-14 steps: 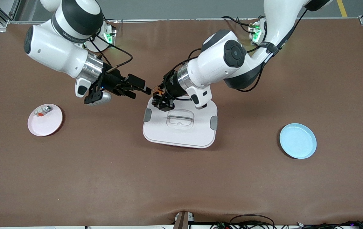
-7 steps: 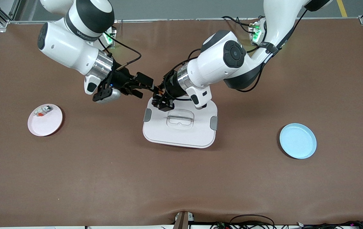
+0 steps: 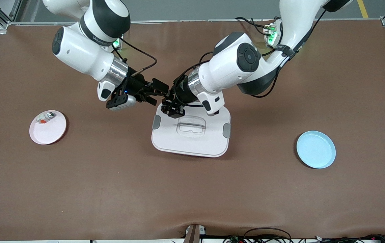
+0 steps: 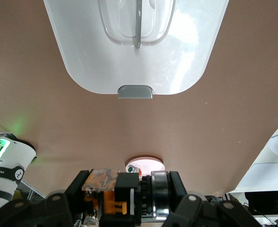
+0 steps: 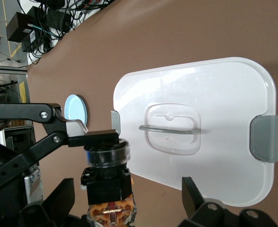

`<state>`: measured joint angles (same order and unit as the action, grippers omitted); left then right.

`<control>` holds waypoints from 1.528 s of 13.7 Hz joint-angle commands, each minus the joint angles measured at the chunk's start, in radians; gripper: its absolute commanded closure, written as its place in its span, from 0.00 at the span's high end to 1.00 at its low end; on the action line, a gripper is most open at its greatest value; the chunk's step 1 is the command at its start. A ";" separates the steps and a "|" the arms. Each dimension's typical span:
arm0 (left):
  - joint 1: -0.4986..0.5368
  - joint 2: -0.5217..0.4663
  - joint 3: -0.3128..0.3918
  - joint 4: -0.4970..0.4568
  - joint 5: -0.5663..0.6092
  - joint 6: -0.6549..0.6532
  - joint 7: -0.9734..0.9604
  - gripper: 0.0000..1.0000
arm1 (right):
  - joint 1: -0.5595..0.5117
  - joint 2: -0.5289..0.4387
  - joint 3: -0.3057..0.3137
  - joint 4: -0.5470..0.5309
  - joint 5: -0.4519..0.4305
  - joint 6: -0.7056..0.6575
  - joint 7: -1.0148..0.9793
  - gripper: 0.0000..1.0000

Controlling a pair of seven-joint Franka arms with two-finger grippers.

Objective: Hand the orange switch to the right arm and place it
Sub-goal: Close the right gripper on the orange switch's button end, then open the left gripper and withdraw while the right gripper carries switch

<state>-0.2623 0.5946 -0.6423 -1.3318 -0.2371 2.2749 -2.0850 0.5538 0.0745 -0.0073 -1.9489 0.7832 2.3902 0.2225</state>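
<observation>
The orange switch (image 3: 167,98) is a stubby black part with an orange end, held in the air over the table beside the edge of the white lid (image 3: 209,141). My left gripper (image 3: 170,102) is shut on it end to end. In the left wrist view the switch (image 4: 111,204) lies across the left gripper (image 4: 127,194). My right gripper (image 3: 160,92) is open, with a finger on each side of the switch and a gap on both sides. In the right wrist view the switch (image 5: 106,182) stands between the wide-open fingers of the right gripper (image 5: 127,198).
The white lid with grey end tabs lies mid-table (image 5: 214,94). A pink plate (image 3: 52,133) holding a small silver-white piece (image 3: 45,117) sits toward the right arm's end. A blue plate (image 3: 315,149) sits toward the left arm's end.
My right arm has moved toward the left gripper, and its open fingers now straddle the switch. The left arm and the switch have stayed still.
</observation>
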 commanded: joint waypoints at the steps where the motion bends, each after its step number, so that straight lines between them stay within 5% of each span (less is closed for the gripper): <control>1: -0.017 0.010 0.010 0.025 -0.001 0.002 -0.007 0.00 | 0.026 0.001 -0.010 -0.005 0.019 0.024 0.000 1.00; 3: -0.017 0.010 0.010 0.025 -0.001 0.002 -0.007 0.00 | 0.026 0.001 -0.010 -0.005 0.015 0.024 -0.002 0.93; 7: -0.017 0.008 0.010 0.025 -0.001 0.002 -0.007 0.00 | 0.026 0.001 -0.010 -0.002 0.013 0.009 -0.008 0.05; 15: -0.014 0.005 0.010 0.026 -0.002 0.002 -0.012 0.00 | 0.026 0.007 -0.010 0.005 0.015 0.007 -0.002 0.00; 16: -0.009 0.004 0.010 0.026 -0.002 0.002 -0.012 0.10 | 0.026 0.013 -0.010 0.010 0.015 0.009 -0.006 0.00; 19: -0.005 -0.007 0.010 0.026 -0.002 -0.006 -0.009 1.00 | 0.015 0.027 -0.011 0.025 0.005 0.006 -0.025 0.00; 21: 0.006 -0.021 0.012 0.026 -0.001 -0.011 -0.003 1.00 | 0.006 0.036 -0.016 0.025 0.001 0.004 -0.067 0.00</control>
<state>-0.2620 0.5988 -0.6407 -1.3147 -0.2371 2.2764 -2.0850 0.5696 0.0951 -0.0163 -1.9345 0.7840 2.4022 0.1953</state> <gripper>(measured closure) 0.159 0.586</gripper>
